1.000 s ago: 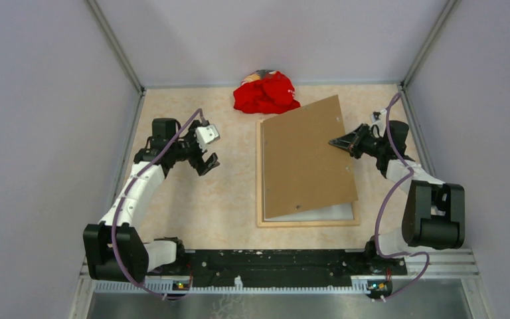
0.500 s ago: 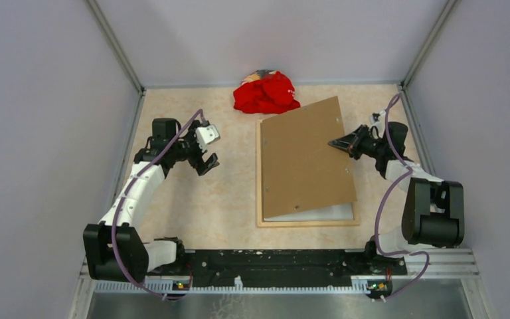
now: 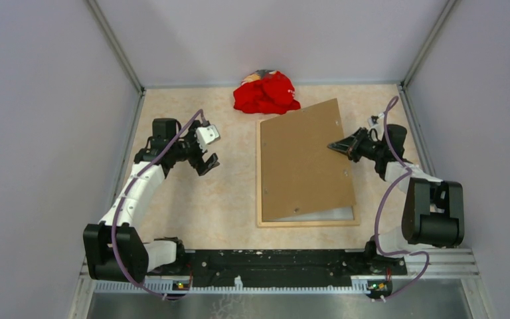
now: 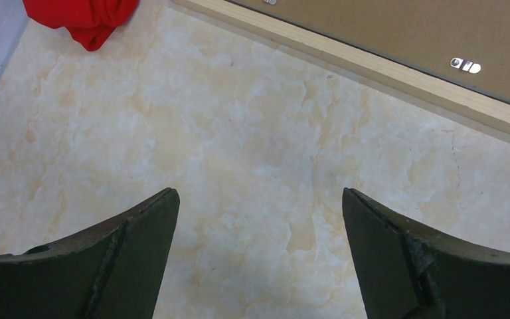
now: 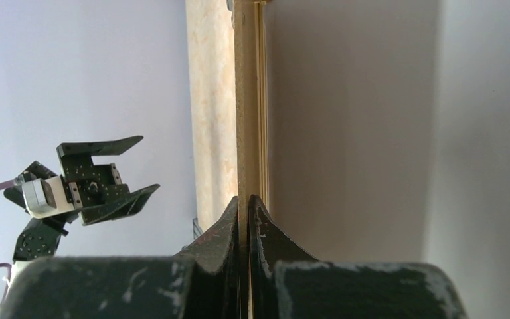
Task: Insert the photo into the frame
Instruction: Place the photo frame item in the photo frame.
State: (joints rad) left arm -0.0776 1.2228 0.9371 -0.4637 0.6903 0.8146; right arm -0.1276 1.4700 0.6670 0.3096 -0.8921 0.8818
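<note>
Beige marbled tabletop [image 3: 226, 199]; right gripper [image 3: 334, 143] pinched shut on tilted plain brown backing board [image 3: 305, 163] above thin light-wood frame [image 3: 305, 223]; left gripper [image 3: 208, 161] wide open, empty. Risk: slip from edge pinch, skewed drop.

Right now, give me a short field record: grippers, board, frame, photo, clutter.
left gripper: open, empty, over the bare table left of the frame
right gripper: shut on the right edge of the backing board
backing board: brown, skewed over the frame, apparently lifted on its right side
frame: light wood, flat on the table, mostly covered
photo: not identifiable; only a pale strip shows inside the frame's near edge
red cloth: bunched at the far edge, beyond the frame
</note>
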